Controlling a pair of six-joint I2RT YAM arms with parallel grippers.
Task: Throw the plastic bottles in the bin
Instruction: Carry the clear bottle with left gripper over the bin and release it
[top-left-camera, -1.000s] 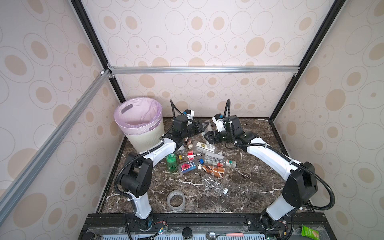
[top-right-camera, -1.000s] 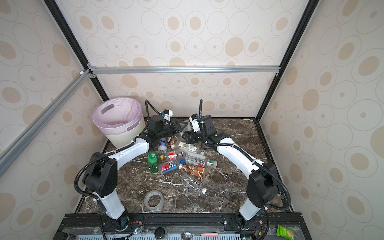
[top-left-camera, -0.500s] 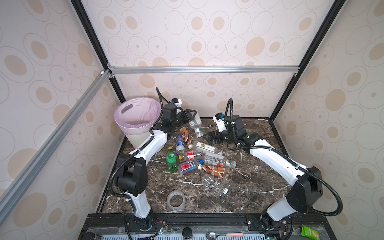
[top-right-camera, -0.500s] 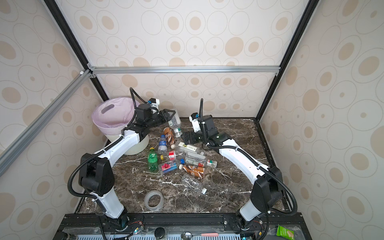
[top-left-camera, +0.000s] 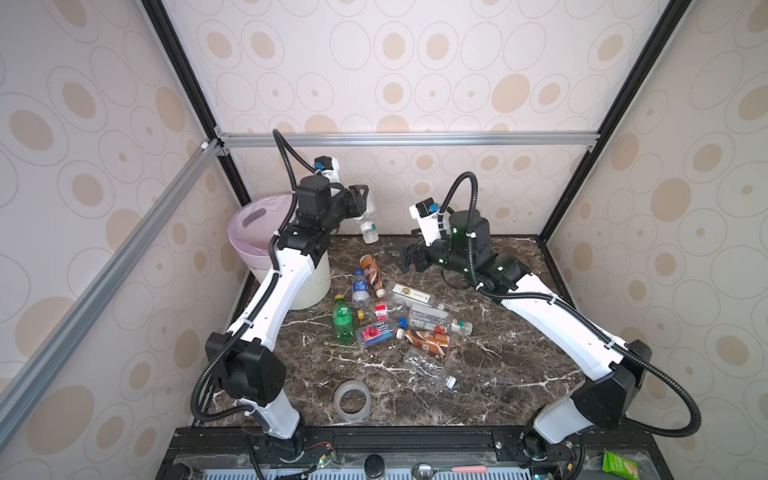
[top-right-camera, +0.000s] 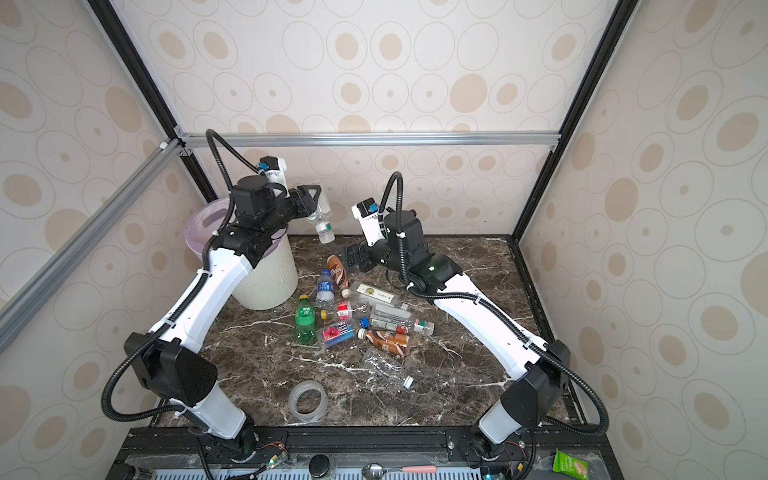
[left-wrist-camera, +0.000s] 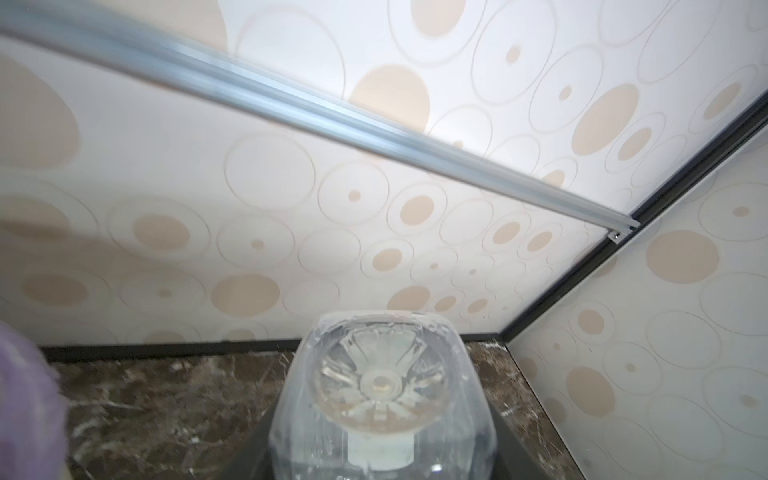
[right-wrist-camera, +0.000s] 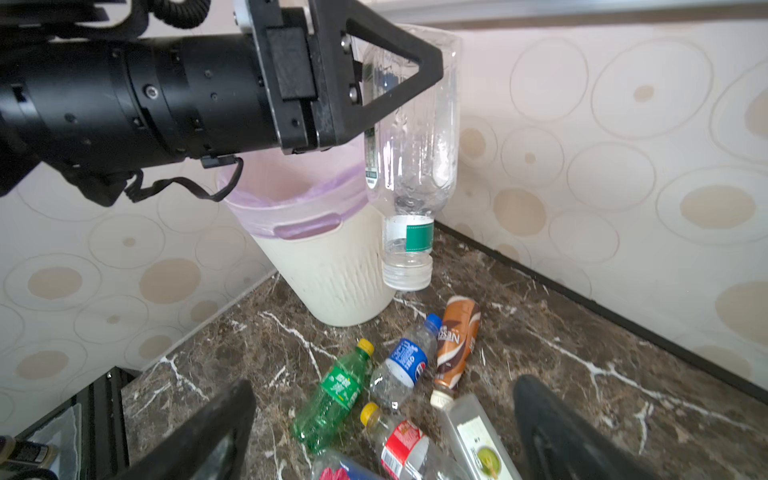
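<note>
My left gripper (top-left-camera: 360, 204) is shut on a clear bottle (top-left-camera: 368, 226) that hangs cap down, high above the table just right of the bin (top-left-camera: 309, 286). The left wrist view shows that bottle's base (left-wrist-camera: 382, 386) between the jaws. In the right wrist view the held bottle (right-wrist-camera: 411, 158) hangs beside the bin's rim (right-wrist-camera: 291, 216). Several bottles lie in a pile mid-table, among them a green one (top-left-camera: 343, 320), a blue-labelled one (top-left-camera: 360, 289) and a brown one (top-left-camera: 371, 270). My right gripper (top-left-camera: 409, 259) stands open and empty high above the pile's far end (right-wrist-camera: 386, 386).
A clear tape ring (top-left-camera: 352, 401) lies near the front edge. A crushed clear bottle (top-left-camera: 428, 368) lies apart from the pile, front right. The back wall and a metal rail (top-left-camera: 407, 139) stand close behind both grippers.
The left arm has lifted the clear bottle from the pile and swung it up and left toward the bin. The right gripper has risen and moved a little to the left.
</note>
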